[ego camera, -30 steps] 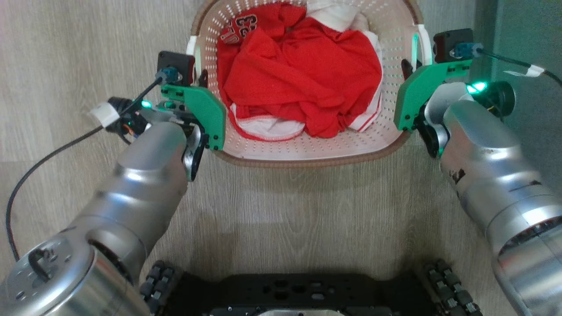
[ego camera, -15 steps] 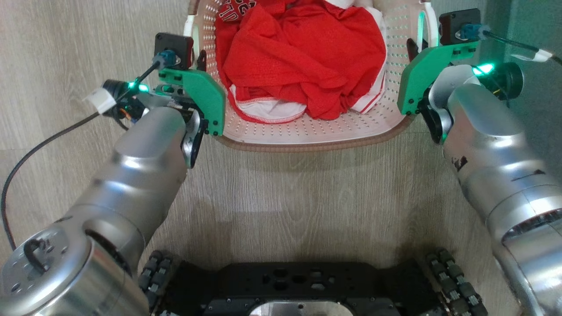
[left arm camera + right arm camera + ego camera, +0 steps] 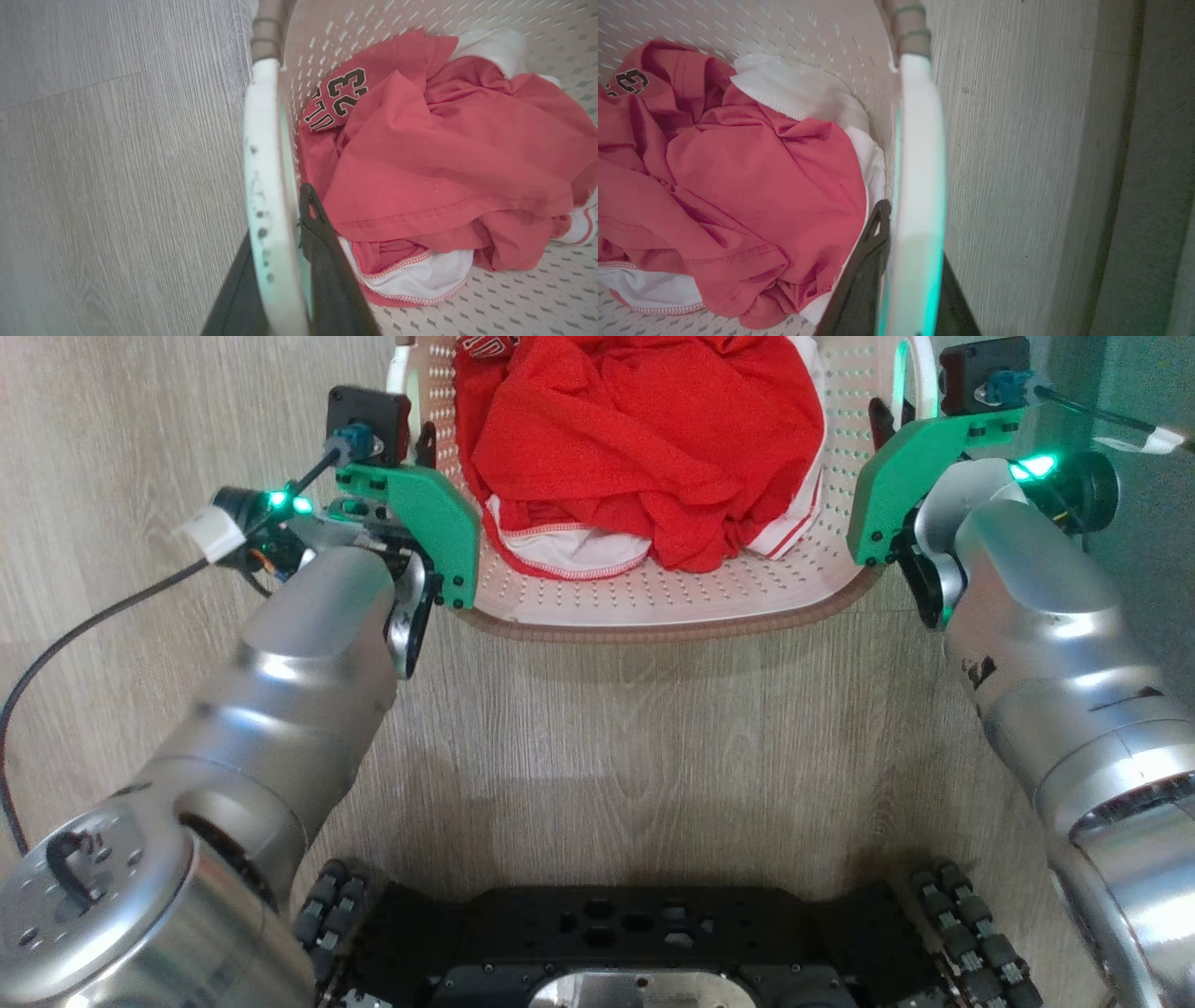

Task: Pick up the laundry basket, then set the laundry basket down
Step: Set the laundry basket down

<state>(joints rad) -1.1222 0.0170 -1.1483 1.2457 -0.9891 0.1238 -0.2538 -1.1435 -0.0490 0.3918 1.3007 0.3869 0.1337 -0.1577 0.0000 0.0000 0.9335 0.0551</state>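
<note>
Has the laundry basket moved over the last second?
Yes. The camera shifted too, but measured against the robot's base, the near rim of the laundry basket now sits farther up the head view, away from the base.

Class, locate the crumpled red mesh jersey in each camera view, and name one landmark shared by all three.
Head view: red jersey at top centre, in the cream-white perforated plastic laundry basket.
Left wrist view: jersey centre-right, right of the white left handle.
Right wrist view: jersey left half, left of the white right handle.
Shared landmark: white red-stitched hem.
</note>
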